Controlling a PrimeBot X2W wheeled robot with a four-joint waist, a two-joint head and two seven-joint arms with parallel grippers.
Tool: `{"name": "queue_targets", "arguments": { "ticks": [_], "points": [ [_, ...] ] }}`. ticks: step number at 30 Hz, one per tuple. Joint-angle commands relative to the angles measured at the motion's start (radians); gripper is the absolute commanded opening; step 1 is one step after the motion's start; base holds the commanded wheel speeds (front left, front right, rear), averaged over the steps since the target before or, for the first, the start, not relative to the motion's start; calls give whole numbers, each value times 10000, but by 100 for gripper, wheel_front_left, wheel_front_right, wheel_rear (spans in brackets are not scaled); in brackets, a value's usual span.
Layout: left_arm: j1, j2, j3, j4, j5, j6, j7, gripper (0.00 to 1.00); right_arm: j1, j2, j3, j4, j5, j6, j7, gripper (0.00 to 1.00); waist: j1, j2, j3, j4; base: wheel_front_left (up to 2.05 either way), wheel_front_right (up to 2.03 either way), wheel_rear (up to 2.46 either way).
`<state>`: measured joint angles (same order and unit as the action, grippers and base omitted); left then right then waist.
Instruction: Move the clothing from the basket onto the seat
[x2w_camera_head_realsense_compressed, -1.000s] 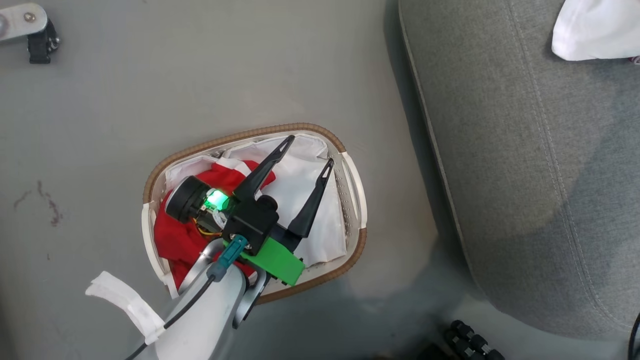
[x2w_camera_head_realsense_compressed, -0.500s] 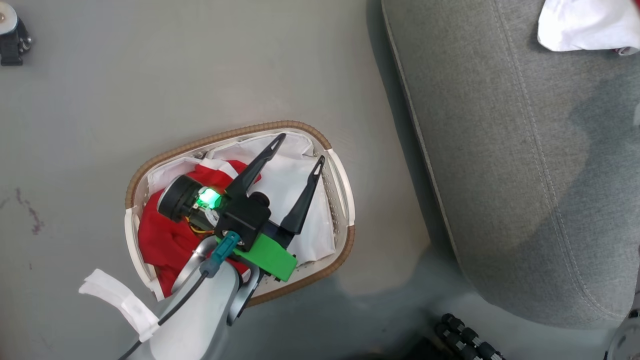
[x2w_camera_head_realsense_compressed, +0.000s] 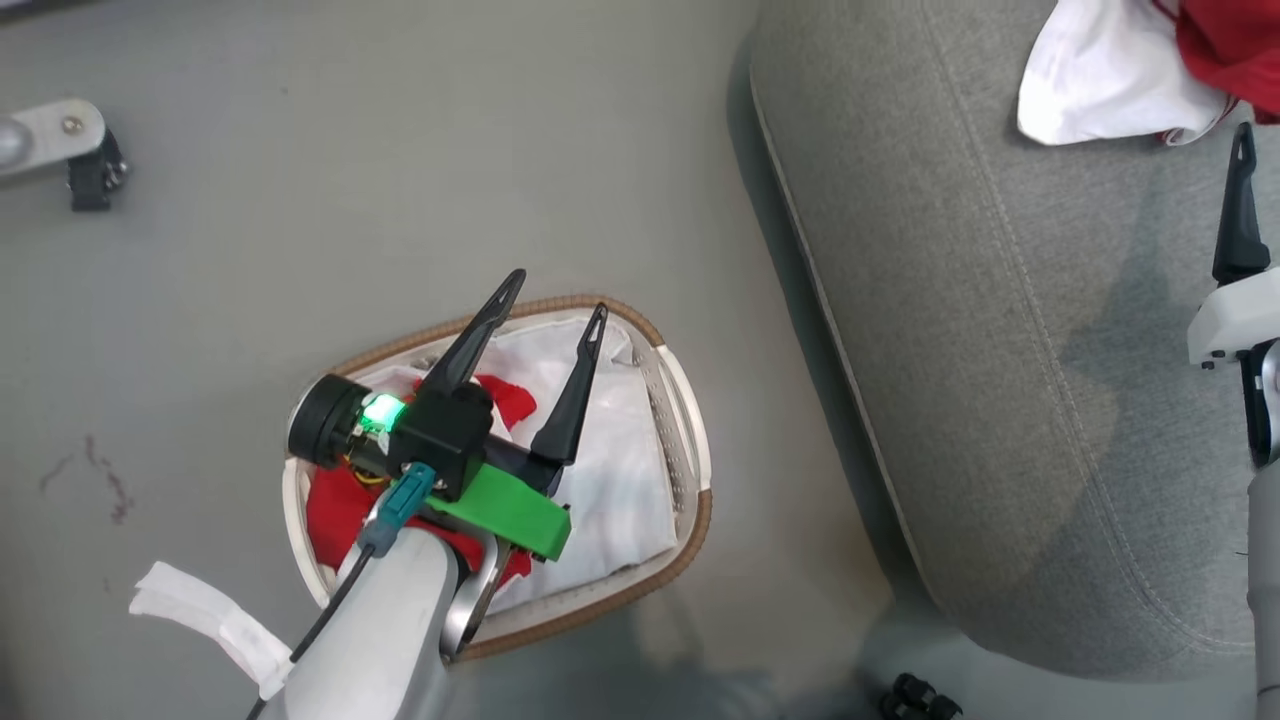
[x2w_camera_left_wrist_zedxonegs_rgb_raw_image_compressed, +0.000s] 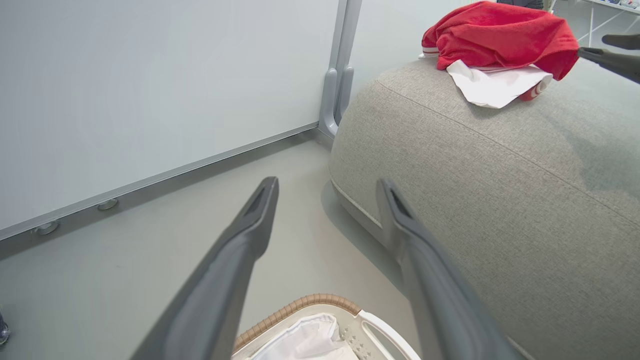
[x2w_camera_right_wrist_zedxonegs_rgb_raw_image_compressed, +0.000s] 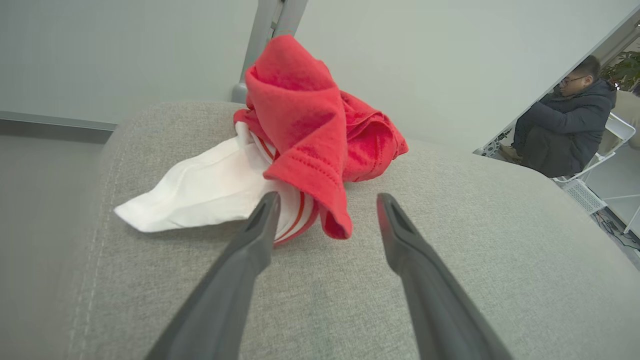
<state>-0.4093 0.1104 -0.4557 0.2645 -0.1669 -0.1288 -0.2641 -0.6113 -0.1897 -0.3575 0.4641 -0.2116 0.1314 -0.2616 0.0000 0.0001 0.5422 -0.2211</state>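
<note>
My left gripper (x2w_camera_head_realsense_compressed: 557, 293) hangs over the basket (x2w_camera_head_realsense_compressed: 690, 440), which stands on the floor beside the seat (x2w_camera_head_realsense_compressed: 1000, 350). Its jaws are spread and hold nothing. One red garment (x2w_camera_head_realsense_compressed: 335, 510) lies bunched at the basket's left end, against the white liner (x2w_camera_head_realsense_compressed: 620, 480). The other red garment (x2w_camera_right_wrist_zedxonegs_rgb_raw_image_compressed: 310, 125), white lining and striped trim showing, sits on the seat. My right gripper (x2w_camera_right_wrist_zedxonegs_rgb_raw_image_compressed: 327, 197) points at it, jaws spread and empty. I can read no lettering on either.
</note>
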Motion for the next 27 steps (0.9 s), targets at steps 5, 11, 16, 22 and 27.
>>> {"name": "queue_targets", "arguments": {
  "ticks": [5,11,16,22,27],
  "points": [
    [552,-229,462,78,-185,7,-5,100,141,-277,410,-180,184,-14,-50,100,0,-1,-1426,344,0,0,0],
    [1138,-429,1207,186,-444,2,-5,100,-8,35,670,-58,332,-14,-50,100,0,-1,-2487,708,0,0,0],
    [1676,-486,2085,279,-537,33,-5,100,184,557,1064,112,565,-14,-50,100,0,-1,-3231,1007,0,0,0],
    [2445,-550,3309,118,-648,110,-5,100,715,1044,1870,-79,1028,-14,-50,100,0,-1,-3835,1369,0,0,0],
    [3055,-578,4105,-20,-676,137,-5,100,1547,1283,2309,-460,1473,-14,-50,100,0,-1,-4192,1766,0,0,0]
  ]
}}
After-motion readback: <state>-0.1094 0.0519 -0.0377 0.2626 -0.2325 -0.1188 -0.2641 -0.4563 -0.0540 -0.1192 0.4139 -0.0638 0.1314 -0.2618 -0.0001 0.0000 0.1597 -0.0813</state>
